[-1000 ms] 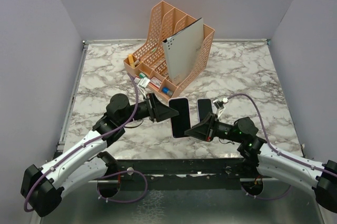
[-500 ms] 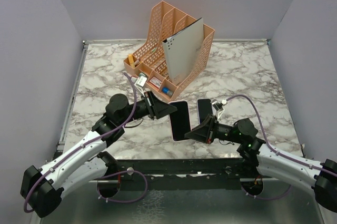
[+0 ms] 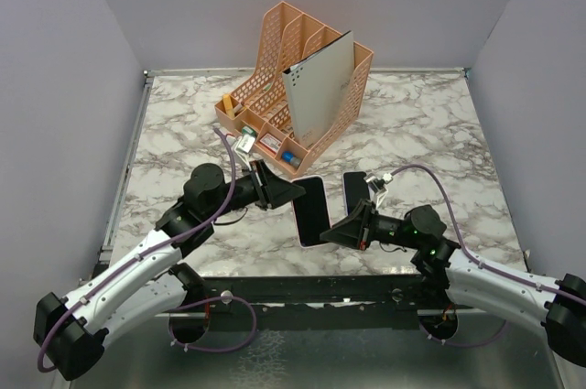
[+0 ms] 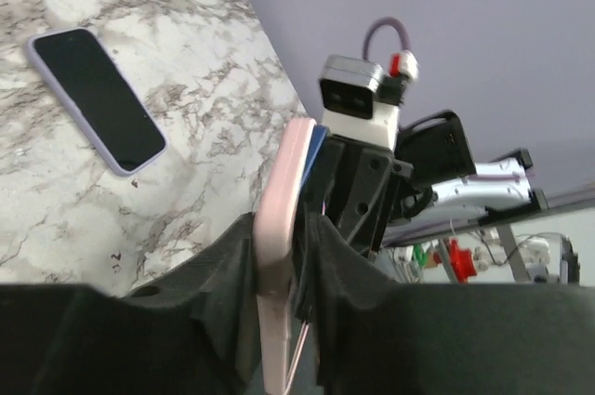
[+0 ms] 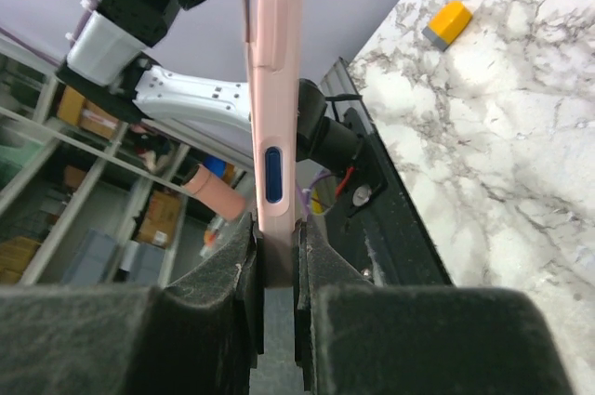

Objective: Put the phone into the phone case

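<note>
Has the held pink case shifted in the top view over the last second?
Yes. The case has moved slightly toward the near side and a little left, away from the organizer.

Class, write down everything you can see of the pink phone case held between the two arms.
The pink phone case is a slim, rounded-corner slab, matte and rubbery-looking, its broad face showing black from above. One long edge carries a raised pink bar and a blue oval button. It is held in the air over the marble table, near its front edge, pinched at one end by the right tool, with the left tool's fingers open around the other.
</note>
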You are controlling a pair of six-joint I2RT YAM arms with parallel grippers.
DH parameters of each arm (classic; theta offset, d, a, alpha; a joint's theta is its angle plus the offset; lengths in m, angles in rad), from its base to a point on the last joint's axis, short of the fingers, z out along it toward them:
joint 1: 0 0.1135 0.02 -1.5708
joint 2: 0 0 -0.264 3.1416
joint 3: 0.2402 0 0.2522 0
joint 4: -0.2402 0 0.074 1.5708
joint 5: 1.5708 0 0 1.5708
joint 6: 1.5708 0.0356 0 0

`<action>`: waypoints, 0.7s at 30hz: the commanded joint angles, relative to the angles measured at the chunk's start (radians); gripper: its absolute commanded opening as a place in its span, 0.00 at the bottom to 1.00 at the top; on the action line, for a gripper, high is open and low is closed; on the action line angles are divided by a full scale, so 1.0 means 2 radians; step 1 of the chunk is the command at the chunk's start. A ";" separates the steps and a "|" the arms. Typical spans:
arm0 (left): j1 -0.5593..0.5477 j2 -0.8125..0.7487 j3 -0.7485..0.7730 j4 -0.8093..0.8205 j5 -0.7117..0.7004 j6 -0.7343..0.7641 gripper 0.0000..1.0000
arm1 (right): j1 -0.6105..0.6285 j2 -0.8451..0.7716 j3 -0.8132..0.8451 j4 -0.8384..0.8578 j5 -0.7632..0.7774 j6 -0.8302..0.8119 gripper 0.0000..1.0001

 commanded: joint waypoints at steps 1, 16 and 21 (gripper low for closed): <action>0.009 -0.002 0.020 -0.050 -0.055 0.028 0.48 | -0.001 -0.009 0.011 0.010 0.012 -0.007 0.00; 0.009 -0.013 -0.033 0.049 0.007 -0.023 0.75 | -0.001 0.004 0.039 0.077 0.061 -0.001 0.00; 0.009 -0.005 -0.053 0.097 0.025 -0.052 0.75 | -0.001 0.022 0.044 0.096 0.061 0.003 0.00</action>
